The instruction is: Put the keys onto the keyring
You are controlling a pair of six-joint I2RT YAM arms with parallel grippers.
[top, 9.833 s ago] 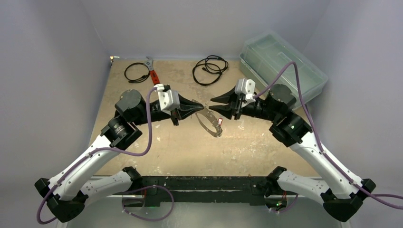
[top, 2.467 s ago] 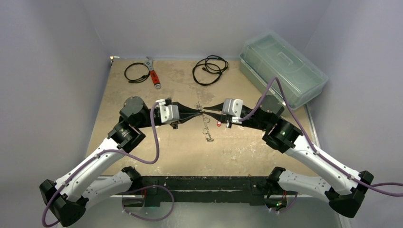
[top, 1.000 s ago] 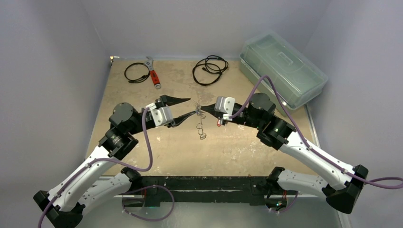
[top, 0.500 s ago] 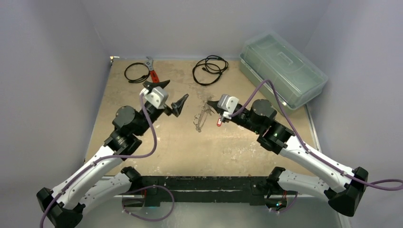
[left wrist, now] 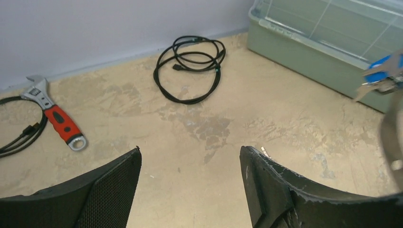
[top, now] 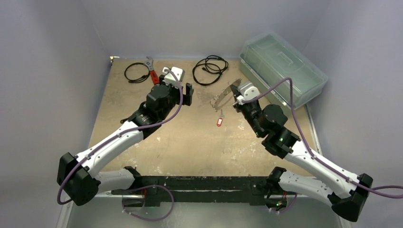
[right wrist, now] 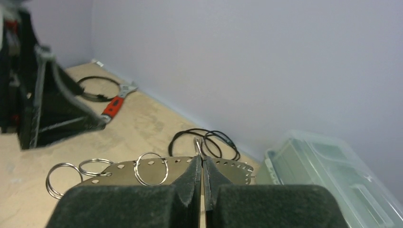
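Wrench [top: 153, 74] and cables [top: 209, 70] lie by the back wall. Left gripper [left wrist: 190, 159] has its fingers spread apart, empty. Right gripper [right wrist: 203, 164] is pinched tight on the keyring [top: 220, 100], with the red key [top: 219, 121] just below it. Clear box [top: 284, 66] at far right has its lid closed; contents not discernible.

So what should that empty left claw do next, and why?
Probably the left gripper should swing over to the red key lying loose on the table and lower around it. Its jaws stand open with nothing between them, while the right gripper is shut on the keyring. The ring seems ready, but that key is not yet on it.
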